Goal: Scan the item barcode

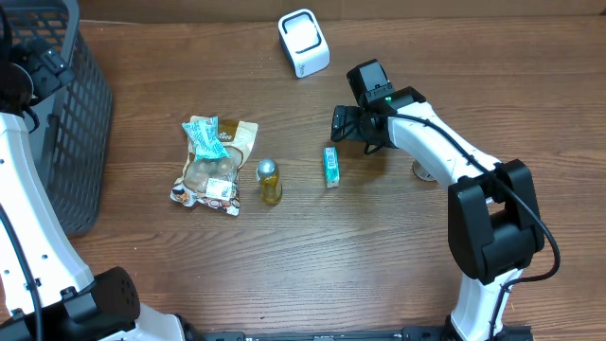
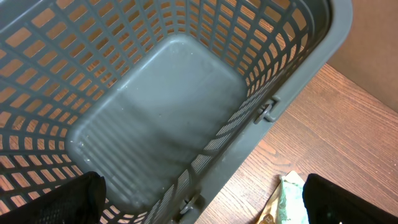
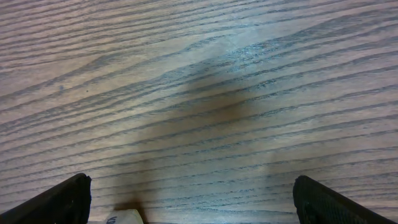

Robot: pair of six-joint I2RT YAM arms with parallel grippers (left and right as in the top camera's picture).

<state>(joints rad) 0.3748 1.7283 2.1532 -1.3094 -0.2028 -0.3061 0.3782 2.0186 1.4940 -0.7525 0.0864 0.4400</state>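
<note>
A: Where is our right hand just now?

B: We hold it low over the bench, fingers spread wide with nothing between them. In the right wrist view there is only wood grain between our two dark fingertips. A pale corner of the small teal box peeks in at the bottom edge.

A: So the box is the item we mean to scan?

B: That is our judgement. It lies flat on the bench just beside the hand, on our near side, closer than anything else. The white barcode scanner stands further back, apart from both. It is probably set there so that a held item can be passed in front of it.

A: And the other goods?

B: The small bottle stands upright to the left of the box, next to a heap of snack bags. They look lined up for their own turns.

A: What about our left hand?

B: It hangs open above the grey mesh basket, which is empty. We guess it waits there because scanned items end up in the basket.

A: And what next?

B: We would bring the right hand over the box, lower it and close across the narrow sides. We cannot tell which face carries the barcode.
</note>
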